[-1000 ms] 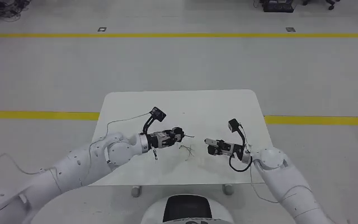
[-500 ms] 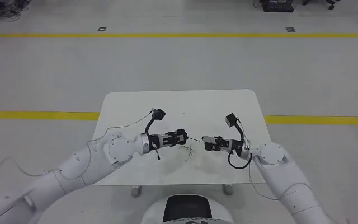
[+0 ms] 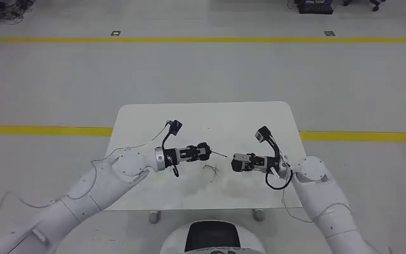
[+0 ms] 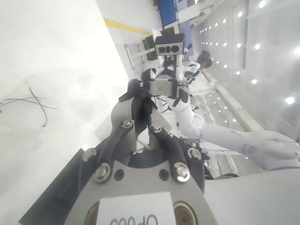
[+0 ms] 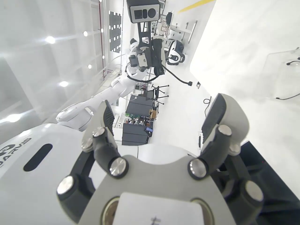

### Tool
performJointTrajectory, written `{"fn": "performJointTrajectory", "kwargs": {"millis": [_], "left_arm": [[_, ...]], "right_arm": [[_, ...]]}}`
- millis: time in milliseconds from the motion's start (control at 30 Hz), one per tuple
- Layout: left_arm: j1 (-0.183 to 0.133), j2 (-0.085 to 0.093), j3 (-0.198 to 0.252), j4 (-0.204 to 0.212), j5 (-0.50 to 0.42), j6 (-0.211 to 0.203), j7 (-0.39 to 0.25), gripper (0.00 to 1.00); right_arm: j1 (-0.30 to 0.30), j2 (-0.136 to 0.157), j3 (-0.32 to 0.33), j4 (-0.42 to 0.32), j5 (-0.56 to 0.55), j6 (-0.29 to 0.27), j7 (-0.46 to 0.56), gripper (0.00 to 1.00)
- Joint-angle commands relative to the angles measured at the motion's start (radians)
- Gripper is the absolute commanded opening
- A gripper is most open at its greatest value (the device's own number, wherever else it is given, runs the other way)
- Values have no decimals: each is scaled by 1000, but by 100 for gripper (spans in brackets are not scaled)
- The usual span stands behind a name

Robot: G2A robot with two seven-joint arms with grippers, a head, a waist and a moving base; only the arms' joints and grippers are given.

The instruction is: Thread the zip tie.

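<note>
Above the white table [image 3: 254, 120] my two grippers face each other with a small gap between them. My left gripper [image 3: 207, 151] [image 4: 138, 94] is shut on a thin black zip tie [image 3: 219, 153]. In the right wrist view that zip tie [image 5: 179, 77] sticks out of the left gripper [image 5: 157, 64] with its head at the free end. My right gripper [image 3: 233, 162] [image 5: 160, 114] stands open with nothing between its fingers. It appears in the left wrist view just beyond my shut left fingers, as the right gripper [image 4: 161, 87].
Several loose black zip ties [image 3: 212, 170] [image 4: 35, 103] lie on the table below and between the grippers, a little to the front of the middle. Bare tabletop stretches behind the arms toward the far edge.
Both wrists have turned a little, and the left wrist camera has shifted outward. The grippers stay facing each other at about the same gap, with the zip tie still held.
</note>
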Motion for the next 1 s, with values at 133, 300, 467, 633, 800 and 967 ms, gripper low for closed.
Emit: {"fn": "performJointTrajectory", "kwargs": {"millis": [133, 300, 467, 633, 800, 967], "left_arm": [[23, -16, -56, 3, 49, 0, -25, 0], [29, -18, -57, 1, 33, 0, -20, 0], [61, -29, -83, 19, -186, 0, -155, 0], [77, -46, -103, 52, -266, 0, -243, 0], [86, -68, -124, 80, -312, 0, -299, 0], [95, -89, -140, 103, -309, 0, -304, 0]], "right_arm": [[5, -7, 7, 19, 3, 0, 24, 100], [4, -8, 5, 14, 2, 0, 13, 100], [24, -12, 11, 63, 134, 0, 77, 100], [66, -22, 3, 135, 203, 0, 132, 100], [96, -29, -34, 180, 226, 0, 132, 66], [115, -33, -61, 210, 249, 0, 132, 45]]}}
